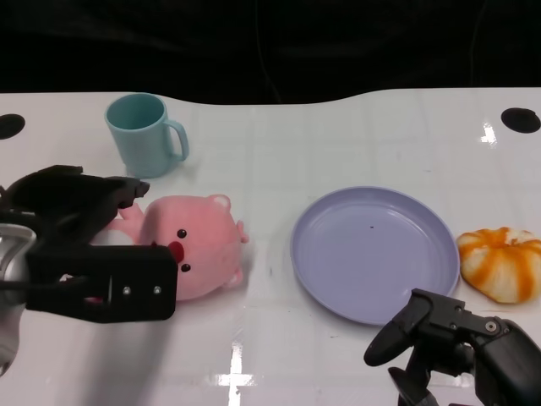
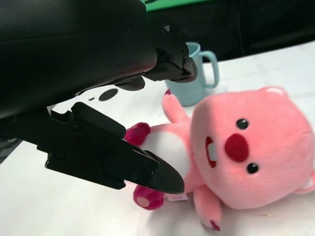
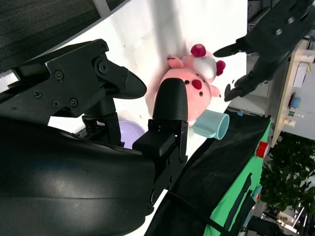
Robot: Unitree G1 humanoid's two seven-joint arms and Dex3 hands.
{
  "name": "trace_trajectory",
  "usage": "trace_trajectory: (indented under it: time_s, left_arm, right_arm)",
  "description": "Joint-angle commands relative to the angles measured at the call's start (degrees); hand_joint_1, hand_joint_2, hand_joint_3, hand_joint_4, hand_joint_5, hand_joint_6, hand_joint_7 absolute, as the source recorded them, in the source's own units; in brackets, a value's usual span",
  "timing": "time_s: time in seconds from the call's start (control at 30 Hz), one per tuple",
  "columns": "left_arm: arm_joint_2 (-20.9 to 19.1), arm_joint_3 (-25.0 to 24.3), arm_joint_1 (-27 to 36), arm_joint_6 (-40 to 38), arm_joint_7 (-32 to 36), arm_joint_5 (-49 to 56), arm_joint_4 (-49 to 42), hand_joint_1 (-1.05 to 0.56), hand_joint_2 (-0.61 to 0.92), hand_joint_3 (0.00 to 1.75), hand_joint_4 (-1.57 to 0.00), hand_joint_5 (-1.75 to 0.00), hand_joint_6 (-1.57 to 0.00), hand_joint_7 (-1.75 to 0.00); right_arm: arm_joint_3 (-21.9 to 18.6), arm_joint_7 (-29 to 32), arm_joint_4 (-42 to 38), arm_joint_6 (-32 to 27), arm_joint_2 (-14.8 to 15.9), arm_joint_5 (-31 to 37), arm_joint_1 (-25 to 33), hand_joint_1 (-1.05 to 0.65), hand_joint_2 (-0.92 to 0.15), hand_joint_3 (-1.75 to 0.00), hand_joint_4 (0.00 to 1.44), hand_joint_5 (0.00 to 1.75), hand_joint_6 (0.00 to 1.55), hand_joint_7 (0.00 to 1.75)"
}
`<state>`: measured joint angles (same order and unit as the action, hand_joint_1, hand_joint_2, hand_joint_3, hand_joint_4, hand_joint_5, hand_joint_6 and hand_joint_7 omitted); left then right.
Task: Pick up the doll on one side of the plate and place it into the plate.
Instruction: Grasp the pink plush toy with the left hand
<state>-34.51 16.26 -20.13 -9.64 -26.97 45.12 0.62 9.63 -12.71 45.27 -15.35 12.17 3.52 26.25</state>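
Note:
A pink plush doll [image 1: 190,245] lies on the white table, left of the lavender plate [image 1: 376,254], which has nothing on it. My left hand [image 1: 84,245] hovers at the doll's body end with its fingers [image 2: 123,162] spread on either side of the doll's white belly and legs [image 2: 167,147], holding nothing. The right wrist view shows the doll [image 3: 189,91] between that hand's [image 3: 266,39] spread fingers, with a gap on both sides. My right hand [image 1: 456,347] hangs near the table's front edge, below the plate, fingers apart and holding nothing.
A teal mug [image 1: 144,134] stands behind the doll, close to its raised arm [image 2: 172,105]. An orange-and-white pumpkin toy [image 1: 503,262] lies just right of the plate. Black round marks [image 1: 520,120] sit at the table's far corners.

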Motion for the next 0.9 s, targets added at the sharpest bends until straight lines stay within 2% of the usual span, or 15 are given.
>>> trace_trajectory:
  time_s: [0.03,0.2,0.6,0.73,0.87,0.9]
  left_arm:
    - [0.3,1.4,-2.5,0.3,0.6,0.9,-4.2,-0.66,0.89,0.0,-0.12,-0.31,-0.27,0.0]
    - [1.4,3.7,-5.2,1.1,2.1,1.5,-11.1,-0.66,0.89,0.0,-0.16,-0.22,-0.28,0.0]
    - [8.1,12.6,-14.1,8.5,10.5,2.8,-39.2,-0.66,0.87,0.0,-0.25,-0.11,-0.31,-0.01]
    - [10.2,14.8,-16.0,10.5,12.6,2.6,-45.2,-0.66,0.88,0.01,-0.27,-0.1,-0.33,-0.01]
    - [13.8,16.1,-16.8,11.0,16.0,1.9,-52.0,-0.59,0.9,0.01,-0.32,-0.08,-0.4,-0.03]
    - [14.4,16.2,-16.9,11.2,17.1,1.7,-53.2,-0.56,0.9,0.0,-0.37,-0.08,-0.46,-0.03]
  right_arm:
    - [0.1,0.1,0.8,-0.3,0.4,0.1,0.3,-0.11,-0.65,-0.89,0.61,1.63,0.56,1.29]
    - [0.1,0.0,0.8,-0.2,0.4,-0.1,0.3,-0.1,-0.65,-0.9,0.62,1.63,0.56,1.29]
    - [0.1,-0.1,2.5,-1.0,0.5,-0.4,1.5,-0.12,-0.65,-0.9,0.61,1.64,0.56,1.3]
    - [0.1,-0.3,3.1,-1.3,0.7,-0.3,1.7,-0.12,-0.66,-0.9,0.6,1.64,0.56,1.3]
    - [0.3,-0.3,3.7,-1.9,0.7,-0.4,2.1,-0.13,-0.66,-0.89,0.61,1.64,0.55,1.3]
    - [0.3,-0.3,3.8,-2.0,0.7,-0.4,2.2,-0.13,-0.66,-0.89,0.61,1.64,0.55,1.3]
